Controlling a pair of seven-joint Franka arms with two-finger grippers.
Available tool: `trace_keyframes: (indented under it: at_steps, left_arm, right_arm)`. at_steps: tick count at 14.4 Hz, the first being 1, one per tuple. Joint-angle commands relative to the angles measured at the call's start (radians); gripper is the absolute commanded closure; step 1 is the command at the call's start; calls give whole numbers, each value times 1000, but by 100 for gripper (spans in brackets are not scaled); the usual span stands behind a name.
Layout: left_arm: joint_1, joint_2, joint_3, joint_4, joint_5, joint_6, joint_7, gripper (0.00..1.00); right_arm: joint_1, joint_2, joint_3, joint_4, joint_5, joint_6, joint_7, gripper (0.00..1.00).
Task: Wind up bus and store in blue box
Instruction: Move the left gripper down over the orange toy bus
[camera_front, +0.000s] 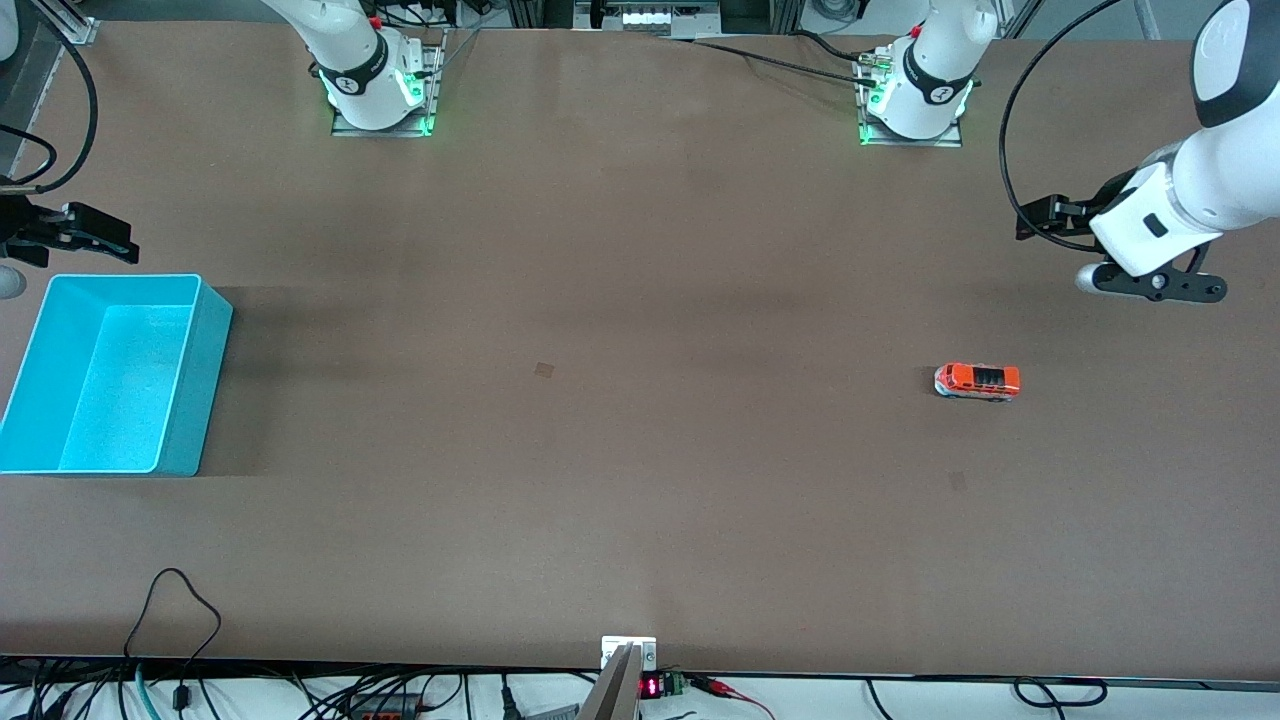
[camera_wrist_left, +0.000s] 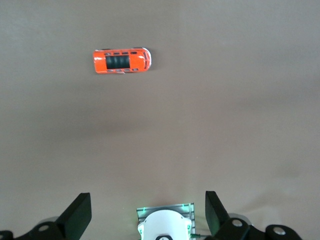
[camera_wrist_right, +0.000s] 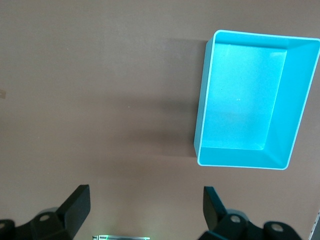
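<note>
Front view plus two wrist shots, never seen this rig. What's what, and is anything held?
These are two robot arms bolted along one edge of a brown table. The wide picture comes from a high camera facing them. Each of the other two comes from a camera on one arm's wrist, looking down past its own fingers.

The left end effector hangs open in the air at its end of the table, holding nothing. The bus, a small orange toy, stands on the table there, nearer to the front camera; the left wrist view shows it too.

The right end effector hangs open and empty at the other end, by the blue box. The right wrist view shows the box empty.
</note>
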Motion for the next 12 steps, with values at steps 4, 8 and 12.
trace_keyframes:
  at_steps: [4,8,12]
  left_arm:
    - [11,56,4,39,14,4,376,0]
    - [22,114,6,20,68,94,678,0]
    - [86,241,4,-4,99,292,1107,0]
  right_arm:
    - [-10,-6,6,-4,7,9,5,0]
    - [-8,-6,6,-4,7,9,5,0]
    - [-7,-6,6,-4,7,9,5,0]
